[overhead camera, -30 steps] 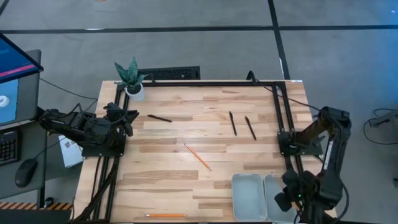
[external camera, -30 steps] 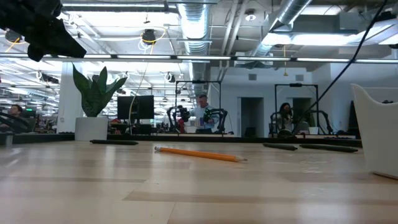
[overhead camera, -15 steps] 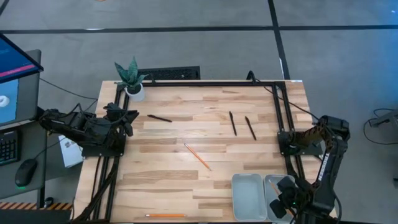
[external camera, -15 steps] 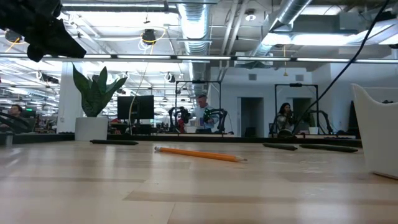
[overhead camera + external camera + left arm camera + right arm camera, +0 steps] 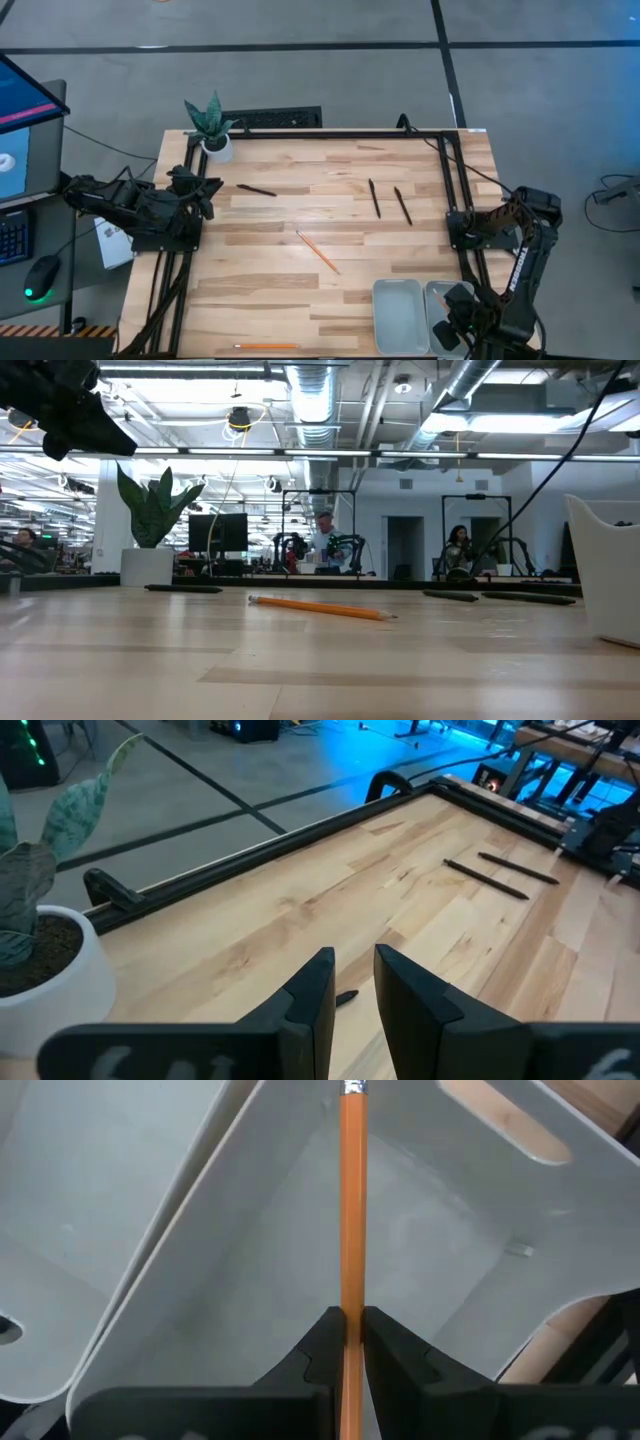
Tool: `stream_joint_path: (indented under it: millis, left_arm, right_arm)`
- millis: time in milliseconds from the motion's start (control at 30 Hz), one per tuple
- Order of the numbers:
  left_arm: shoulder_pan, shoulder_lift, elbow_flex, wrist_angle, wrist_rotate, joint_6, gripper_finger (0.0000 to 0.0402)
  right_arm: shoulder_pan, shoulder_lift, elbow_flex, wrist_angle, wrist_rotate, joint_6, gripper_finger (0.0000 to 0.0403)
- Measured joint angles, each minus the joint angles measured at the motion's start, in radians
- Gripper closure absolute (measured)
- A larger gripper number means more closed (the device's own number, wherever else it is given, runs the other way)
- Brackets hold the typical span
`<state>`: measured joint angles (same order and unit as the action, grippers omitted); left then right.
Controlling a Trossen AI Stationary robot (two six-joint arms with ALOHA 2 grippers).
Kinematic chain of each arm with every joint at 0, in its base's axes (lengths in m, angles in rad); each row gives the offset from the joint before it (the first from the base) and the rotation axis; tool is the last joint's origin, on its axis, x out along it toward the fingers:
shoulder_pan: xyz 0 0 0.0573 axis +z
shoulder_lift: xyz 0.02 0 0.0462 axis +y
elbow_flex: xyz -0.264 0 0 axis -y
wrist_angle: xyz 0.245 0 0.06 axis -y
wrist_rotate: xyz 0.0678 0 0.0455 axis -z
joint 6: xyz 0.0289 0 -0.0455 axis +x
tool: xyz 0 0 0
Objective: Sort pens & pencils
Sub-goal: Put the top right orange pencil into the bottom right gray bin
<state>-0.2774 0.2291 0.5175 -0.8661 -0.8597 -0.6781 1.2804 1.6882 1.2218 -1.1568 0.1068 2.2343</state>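
Three black pens lie flat on the table: one far left [image 5: 257,190] and two side by side far right [image 5: 374,198] [image 5: 403,205]. One orange pencil [image 5: 317,251] lies mid-table, another [image 5: 266,346] at the near edge. My right gripper [image 5: 351,1342] is at the near right corner, over the right grey tray [image 5: 438,300], shut on a third pencil [image 5: 352,1210]. My left gripper [image 5: 354,982] waits at the left edge above the table with a narrow gap between its fingers, holding nothing. My right gripper pinches the pencil's shaft [image 5: 352,1302] between its two fingers [image 5: 325,1342]. The pencil runs forward out of the fingers, along them. Its metal ferrule end [image 5: 352,1088] points away over the tray's inside. The pencil is lifted clear of the tray and table.
A second grey tray [image 5: 398,315] stands beside the right one on the near right side. A potted plant [image 5: 212,128] sits at the far left corner. Black frame rails [image 5: 330,133] run along the far edge and both sides. People and other rigs [image 5: 322,545] are in the room beyond.
My right arm folded lower and its gripper shifted a little toward the table's near edge over the right tray, still shut on the pencil; for the last half second it has kept still. Pens and pencils on the table have not moved.
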Motion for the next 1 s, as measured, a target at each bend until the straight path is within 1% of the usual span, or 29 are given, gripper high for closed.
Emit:
stream_joint_path:
  millis: [267, 567, 1000]
  left_arm:
    - [0.000, 0.000, 0.000, 0.000, 0.000, 0.000, 0.0338]
    - [0.000, 0.000, 0.000, -0.009, 0.017, 0.000, 0.0338]
    - [0.000, 0.000, 0.000, -0.026, 0.017, -0.026, 0.0338]
  right_arm:
    - [-0.039, 0.000, -0.032, 0.017, -0.037, -0.020, 0.0344]
    - [-0.068, 0.000, -0.098, 0.082, -0.045, -0.061, 0.0344]
    - [-0.074, 0.001, -0.099, 0.090, -0.058, -0.089, 0.0344]
